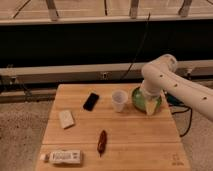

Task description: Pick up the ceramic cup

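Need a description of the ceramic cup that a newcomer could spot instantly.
On the wooden table, look in the back half, between the black phone and the green bowl beneath the gripper. The ceramic cup is small, plain white, handleless and narrower than the bowl.

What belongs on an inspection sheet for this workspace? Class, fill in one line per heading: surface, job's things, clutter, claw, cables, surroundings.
Surface: wooden table, light-coloured top.
Job's things: ceramic cup, white, handleless, upright, just left of the green bowl.
Clutter: green bowl; black phone; pale block, sponge-like; dark red oblong item; white packet at the front left.
Claw: claw on the white arm, over the green bowl, right of the cup and apart from it.
Cables: black cable running down the back wall; floor cable by the table's right edge.
Surroundings: dark wall panel; speckled floor.
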Available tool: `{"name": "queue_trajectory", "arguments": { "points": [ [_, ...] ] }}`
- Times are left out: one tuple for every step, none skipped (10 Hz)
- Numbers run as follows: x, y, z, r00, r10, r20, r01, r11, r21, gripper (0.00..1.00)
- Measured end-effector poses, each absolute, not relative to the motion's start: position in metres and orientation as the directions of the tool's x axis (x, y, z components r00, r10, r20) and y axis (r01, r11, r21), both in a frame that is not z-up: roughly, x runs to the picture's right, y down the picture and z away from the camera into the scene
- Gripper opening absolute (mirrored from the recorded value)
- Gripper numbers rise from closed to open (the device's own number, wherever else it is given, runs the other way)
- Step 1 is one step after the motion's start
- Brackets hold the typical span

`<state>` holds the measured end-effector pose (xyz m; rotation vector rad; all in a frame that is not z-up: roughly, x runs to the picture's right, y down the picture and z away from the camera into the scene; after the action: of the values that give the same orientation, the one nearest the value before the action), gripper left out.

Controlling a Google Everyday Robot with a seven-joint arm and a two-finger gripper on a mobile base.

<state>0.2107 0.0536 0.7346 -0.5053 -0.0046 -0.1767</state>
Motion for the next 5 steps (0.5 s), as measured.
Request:
{"name": "queue_trajectory", "arguments": {
  "points": [
    [0.205, 0.055, 0.738, 0.981, -0.183, 0.061, 0.189, 0.857, -0.48, 0.8],
    [0.198, 0.055, 0.742, 0.977, -0.2, 0.077, 0.212, 0.852, -0.478, 0.8],
    [0.194, 0.056, 0.745, 0.973, -0.213, 0.086, 0.228, 0.849, -0.477, 0.8],
    [0.192, 0.056, 0.748, 0.971, -0.221, 0.093, 0.238, 0.846, -0.476, 0.8],
    [0.186, 0.054, 0.753, 0.965, -0.238, 0.106, 0.26, 0.841, -0.474, 0.8]
  ]
}}
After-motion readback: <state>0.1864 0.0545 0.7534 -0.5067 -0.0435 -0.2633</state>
